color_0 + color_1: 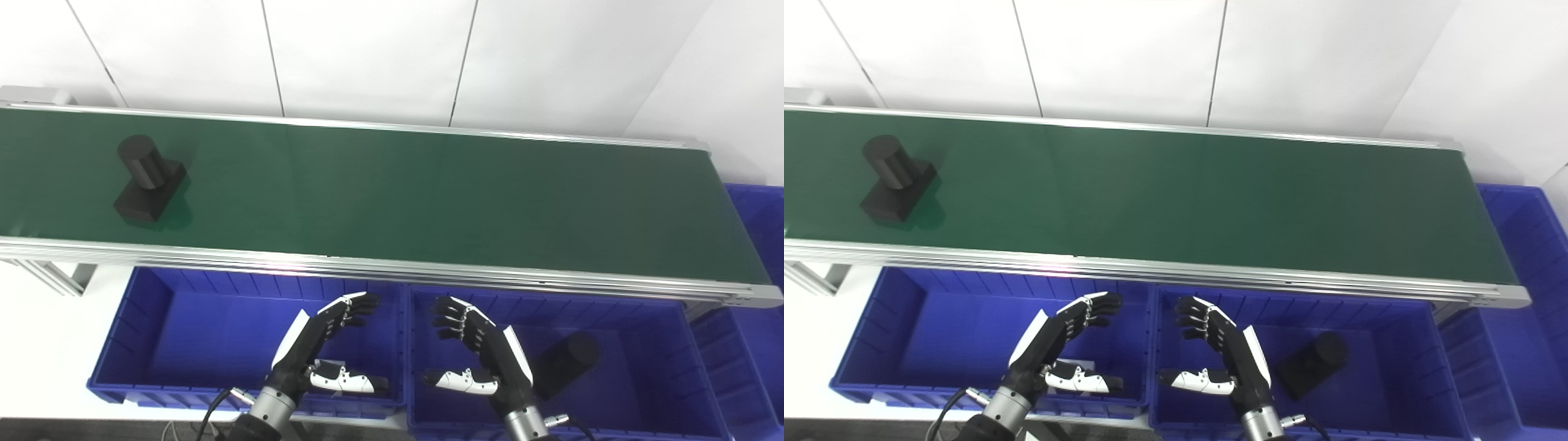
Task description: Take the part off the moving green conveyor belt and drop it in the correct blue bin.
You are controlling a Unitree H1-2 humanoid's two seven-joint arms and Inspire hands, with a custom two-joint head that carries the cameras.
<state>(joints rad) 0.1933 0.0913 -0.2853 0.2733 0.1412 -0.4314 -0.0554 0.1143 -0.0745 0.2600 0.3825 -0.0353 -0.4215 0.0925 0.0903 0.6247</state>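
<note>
A black part (149, 179), a short cylinder standing on an oblong block, sits on the green belt (392, 196) near its left end, closer to the belt's near edge than to its far one. Nothing touches it.

Below the belt's near rail stand two blue bins side by side. The left bin (131, 343) shows only a bare blue floor where the hand does not cover it, apart from a small pale thing partly behind the hand. The right bin (667, 367) holds a second black part (566, 362), lying tilted on the floor towards the bin's right half. A third blue bin (756, 257) stands past the belt's right end; what shows of its inside is plain blue.

The left hand (324, 349) hovers over the left bin's right part, fingers spread and lightly curled, thumb stretched out apart from them, holding nothing. The right hand (474, 352) hovers over the right bin's left part in a mirrored pose, fingers apart, thumb out, also holding nothing. Both palms face each other across the wall between the two bins, well apart from the part on the belt.

No readable writing shows on the bins, belt or parts.
</note>
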